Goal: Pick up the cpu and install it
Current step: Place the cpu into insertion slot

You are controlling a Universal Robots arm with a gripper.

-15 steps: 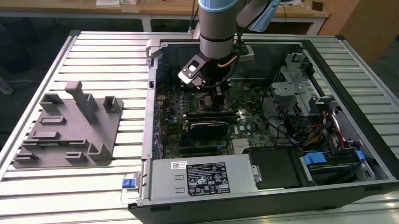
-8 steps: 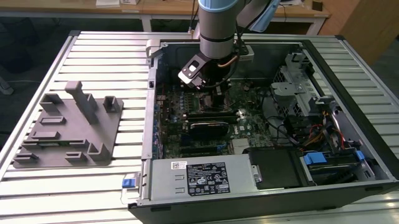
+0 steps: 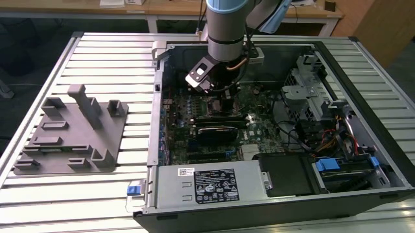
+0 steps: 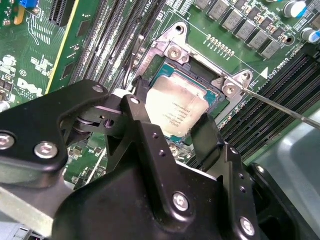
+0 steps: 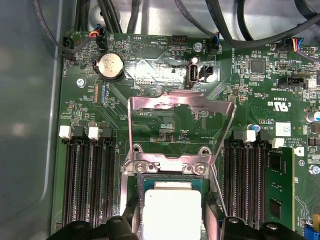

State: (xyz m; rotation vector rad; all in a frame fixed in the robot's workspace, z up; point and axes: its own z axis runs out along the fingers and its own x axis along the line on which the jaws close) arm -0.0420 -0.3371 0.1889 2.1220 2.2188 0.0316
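Broadly, the exterior view gives the setting: a slatted table (image 3: 116,58) carrying an open computer case (image 3: 155,121) and, to the exterior view's left, a grey fixture tray (image 3: 71,136). The arm (image 3: 227,29) reaches straight down into the case, with the end effector (image 3: 217,94) low over the motherboard (image 3: 188,126). The wrist cameras supply what that view hides. In both wrist views the cpu (image 4: 175,112) (image 5: 172,212) sits at the open socket (image 4: 175,37), within its metal frame (whether fully seated or a hair above, I cannot tell). The end effector (image 4: 172,114) pinches the cpu, its black fingers (image 4: 207,137) against two opposite edges. The first wrist view adds the socket's load plate (image 5: 145,102) swung up and standing open, rows of memory slots (image 5: 90,185) on both sides, and a coin cell (image 5: 110,66) farther off. The second wrist view shows a thin retention lever (image 4: 280,107) slanting away from the socket corner. The cpu is square, so it has no long axis; it lies flat, silver lid upward, with its edges parallel to the socket frame.
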